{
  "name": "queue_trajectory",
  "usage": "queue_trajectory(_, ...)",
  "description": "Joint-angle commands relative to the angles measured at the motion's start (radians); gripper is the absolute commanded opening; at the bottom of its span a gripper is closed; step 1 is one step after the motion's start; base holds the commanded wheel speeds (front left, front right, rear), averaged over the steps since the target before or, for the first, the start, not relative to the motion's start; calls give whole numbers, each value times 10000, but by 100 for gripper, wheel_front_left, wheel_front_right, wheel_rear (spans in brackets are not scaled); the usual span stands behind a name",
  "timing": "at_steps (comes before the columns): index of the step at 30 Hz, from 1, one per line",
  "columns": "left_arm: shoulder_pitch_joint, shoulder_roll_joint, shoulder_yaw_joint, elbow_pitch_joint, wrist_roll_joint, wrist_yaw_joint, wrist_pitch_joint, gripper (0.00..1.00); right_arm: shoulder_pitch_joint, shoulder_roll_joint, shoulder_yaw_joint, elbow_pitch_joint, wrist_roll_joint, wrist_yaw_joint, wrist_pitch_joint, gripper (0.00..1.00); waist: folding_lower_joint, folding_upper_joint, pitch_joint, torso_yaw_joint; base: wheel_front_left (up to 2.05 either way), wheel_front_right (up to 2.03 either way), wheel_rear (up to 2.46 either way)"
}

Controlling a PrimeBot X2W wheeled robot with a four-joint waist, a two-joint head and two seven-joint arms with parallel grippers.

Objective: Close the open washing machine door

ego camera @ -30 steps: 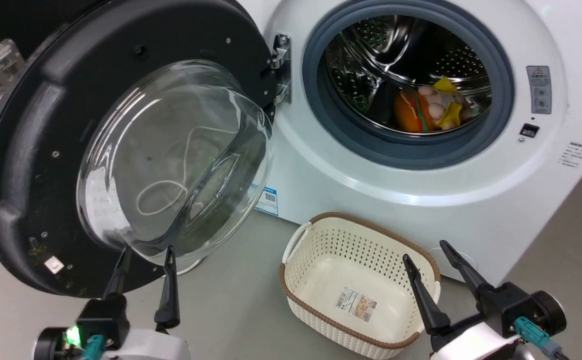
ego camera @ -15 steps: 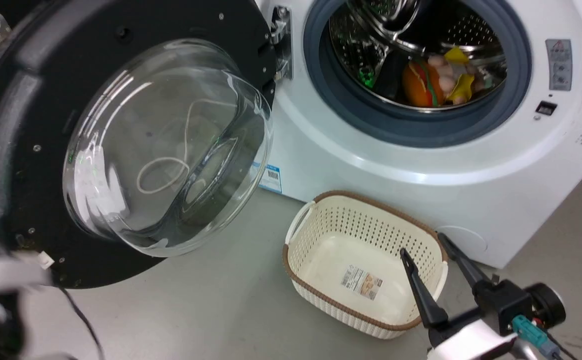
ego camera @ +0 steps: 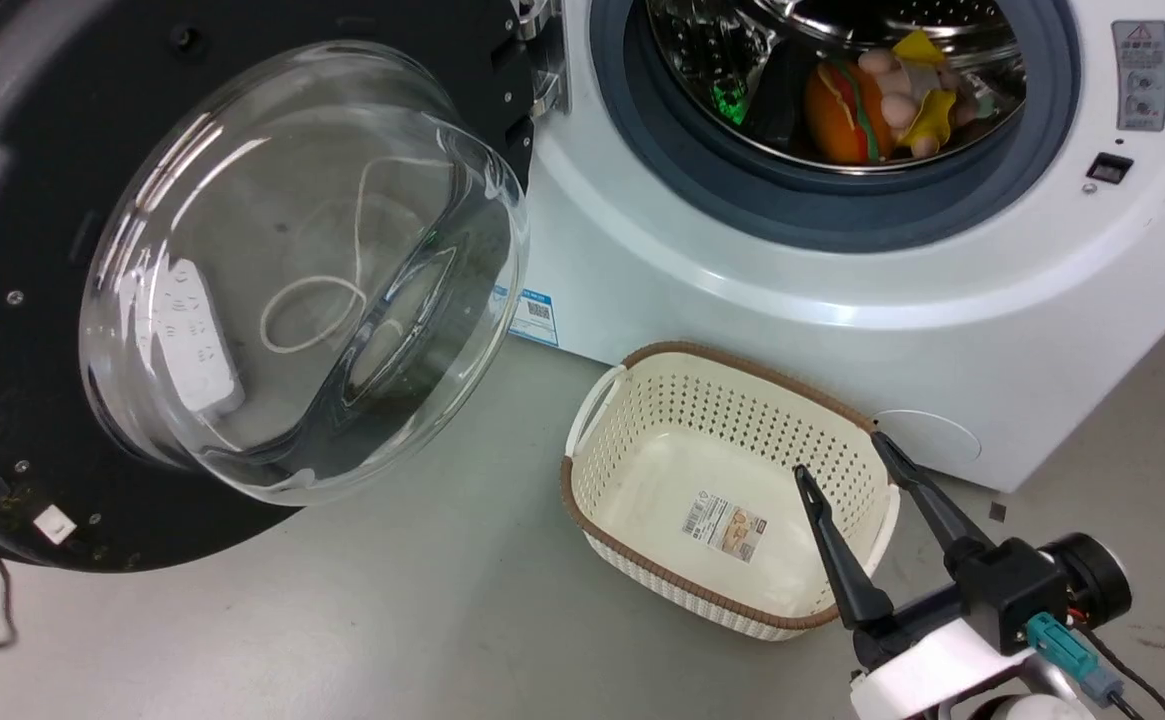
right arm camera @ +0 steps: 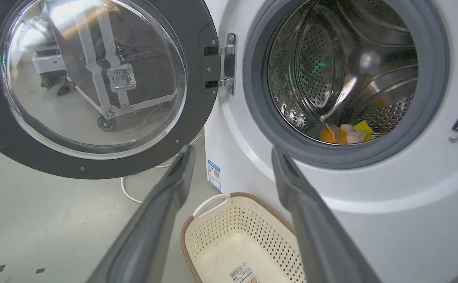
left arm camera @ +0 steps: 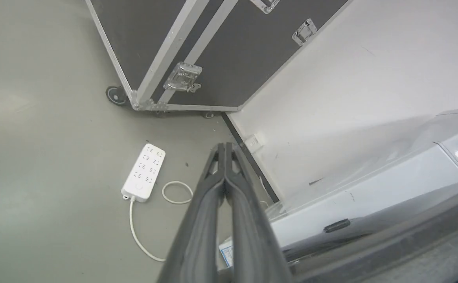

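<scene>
**A:** Head view is the clearest one from where I'm standing. The washing machine door (ego camera: 292,270) is swung wide open on its hinge (ego camera: 542,90) and hangs out to the side of the washing machine (ego camera: 742,330), well off the drum opening. Its glass bowl bulges out into the room.

**B:** Yep, and what are the grippers doing?

**A:** The right gripper (ego camera: 839,455) is low in front of the machine, just over the near corner of the cream basket (ego camera: 642,360) on the floor. Its fingers are spread wide with nothing between them. It's aimed at the machine's front, between the hinge and the drum.

**B:** And the left gripper (left arm camera: 225,146)?

**A:** It's out past the machine's hinge side with its fingers pressed tight together, not gripping anything. It points out across the floor beside the machine, where a white power strip (left arm camera: 144,173) lies near a black flight case (left arm camera: 197,47).

**B:** There are toys (ego camera: 872,95) inside the drum too.
</scene>
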Motion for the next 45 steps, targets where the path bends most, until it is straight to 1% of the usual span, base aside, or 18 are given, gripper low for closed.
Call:
queue_trajectory(1, -248, 78, 190, 217, -652, 151, 682, 0, -180, -71, 21, 22, -29, 7, -131, 100, -1, 0, 56, 38, 0, 0, 0)
queue_trajectory(4, -222, 23, 268, 315, -1613, 132, 1928, 0, -210, -81, 46, 36, -55, 7, -198, 100, -1, 0, 112, 97, 0, 0, 0)
queue_trajectory(5, -222, 23, 268, 315, -1613, 132, 1928, 0, -210, -81, 46, 36, -55, 7, -198, 100, -1, 0, 112, 97, 0, 0, 0)
queue_trajectory(6, -173, -136, 341, 214, -2293, 109, 2693, 0, -231, -77, 70, 52, -74, 7, -241, 100, -1, 0, 116, 138, 0, 0, 0)
queue_trajectory(7, -101, -196, 356, 127, -2557, 86, 3022, 0, -243, -73, 80, 62, -77, 7, -262, 100, -1, 0, 105, 163, 0, 0, 0)
queue_trajectory(10, 67, -329, 376, -59, -3040, 59, 3624, 0, -253, -65, 100, 74, -81, 7, -305, 100, -1, 0, 75, 222, 0, 0, 0)
queue_trajectory(12, 364, -533, 329, -448, -3720, -46, 4521, 0, -257, -60, 125, 114, -87, 7, -368, 100, -1, 0, -6, 311, 0, 0, 0)
queue_trajectory(13, 364, -533, 329, -448, -3720, -46, 4521, 0, -257, -60, 125, 114, -87, 7, -368, 100, -1, 0, -6, 311, 0, 0, 0)
queue_trajectory(14, 583, -706, 339, -772, -4258, -82, 5146, 0, -269, -61, 142, 142, -98, 7, -410, 100, -1, 0, -81, 354, 0, 0, 0)
queue_trajectory(17, 870, -823, 326, -1127, -4623, -67, 5655, 0, -260, -56, 113, 143, -106, 7, -451, 100, -1, 0, -161, 406, 0, 0, 0)
queue_trajectory(18, 1302, -1106, 281, -1728, -5178, -13, 6336, 0, -228, -45, 29, 167, -105, 8, -515, 100, -1, 0, -304, 484, 0, 0, 0)
queue_trajectory(20, 1744, -1434, 242, -2381, -5675, 67, 6888, 0, -174, -24, -69, 204, -111, 8, -580, 100, -1, 0, -500, 512, 0, 0, 0)
queue_trajectory(23, 2092, -1704, 151, -2810, -5826, 94, 7098, 0, -123, -1, -165, 232, -105, 8, -600, 100, -1, 0, -686, 453, 0, 0, 0)
queue_trajectory(25, 2668, -2267, -60, -3449, -5869, 119, 7175, 0, -14, 36, -360, 249, -90, 8, -603, 100, -1, 0, -971, 294, 0, 0, 0)
queue_trajectory(26, 2668, -2267, -60, -3449, -5869, 119, 7175, 0, -14, 36, -360, 249, -90, 8, -603, 100, -1, 0, -971, 294, 0, 0, 0)
queue_trajectory(32, 3791, -3519, -774, -4466, -5809, -37, 7173, 0, 139, 76, -868, 170, -170, 8, -606, 100, -1, 0, -1310, -212, 0, 0, 0)
queue_trajectory(35, 4328, -3960, -1318, -4906, -5720, -97, 6933, 0, 178, 83, -1020, 98, -224, 8, -583, 100, -1, 0, -1329, -587, 0, 0, 0)
queue_trajectory(45, 5140, -4216, -3500, -4975, -6400, -593, 5349, 0, 108, 89, -1645, -178, -199, 8, -352, 100, -1, 0, -893, -2301, 0, 0, 0)
